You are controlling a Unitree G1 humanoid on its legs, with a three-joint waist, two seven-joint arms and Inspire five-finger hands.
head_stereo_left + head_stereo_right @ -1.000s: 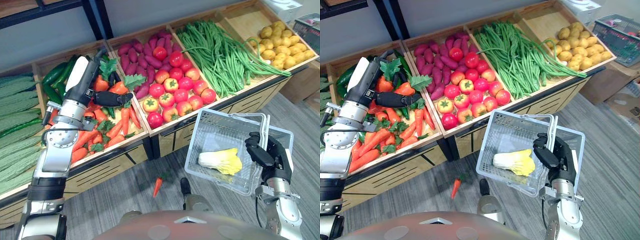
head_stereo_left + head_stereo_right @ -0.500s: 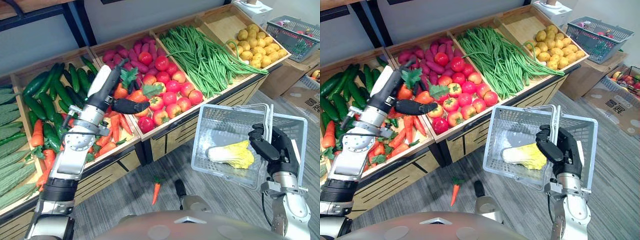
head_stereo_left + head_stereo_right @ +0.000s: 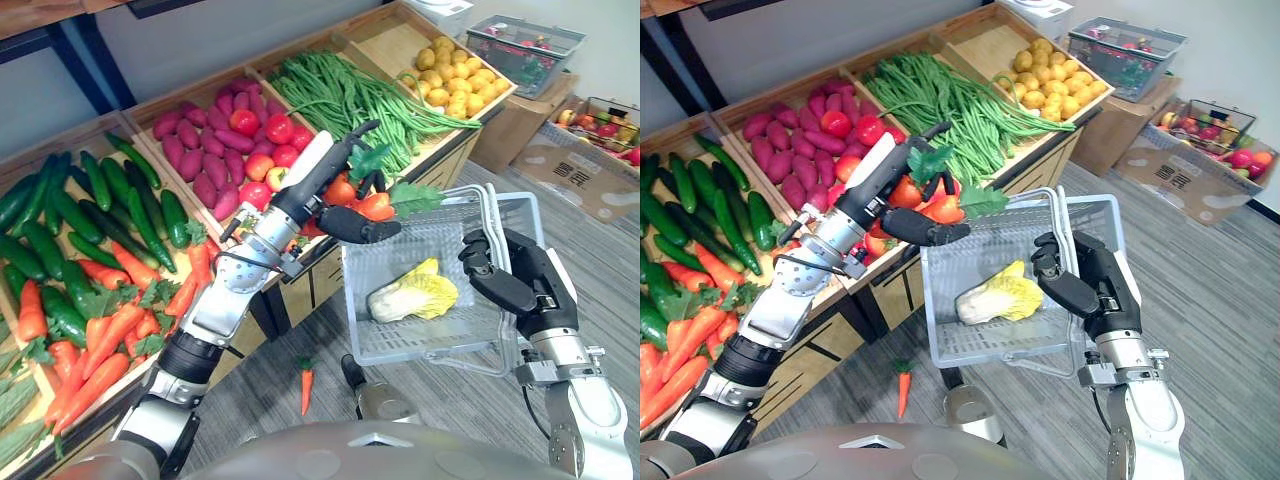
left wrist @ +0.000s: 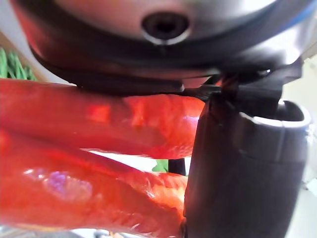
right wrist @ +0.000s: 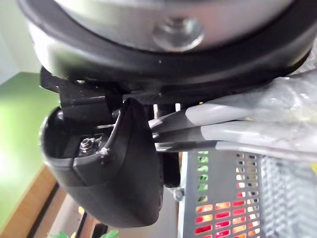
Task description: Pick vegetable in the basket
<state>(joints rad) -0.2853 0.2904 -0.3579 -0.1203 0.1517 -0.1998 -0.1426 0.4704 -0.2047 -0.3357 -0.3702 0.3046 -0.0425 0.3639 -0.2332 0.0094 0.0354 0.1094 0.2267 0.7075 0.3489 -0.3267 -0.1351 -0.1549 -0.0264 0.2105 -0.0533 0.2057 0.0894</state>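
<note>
Since a second ago, my left hand point(image 3: 340, 222) has carried its carrots point(image 3: 372, 206) away from the produce bins point(image 3: 805, 370) and across to the basket point(image 3: 400, 262). My head camera has turned too, so the whole scene sits differently.

That hand is closed around the carrots. They hang just above the basket's rim on the side toward the bins, green tops spilling over it, not yet inside. My right hand point(image 3: 522, 288) is curled round the basket's handle point(image 3: 489, 214) on the opposite side, holding it up. A pale yellow-green cabbage point(image 3: 412, 297) lies inside the basket, and one loose carrot point(image 3: 306, 386) lies on the floor below it.

I judge release is close: a little further over the rim, then let go.

My left wrist view shows red-orange carrot skin against the thumb point(image 4: 237, 173). I cannot tell how many carrots I hold.
</note>
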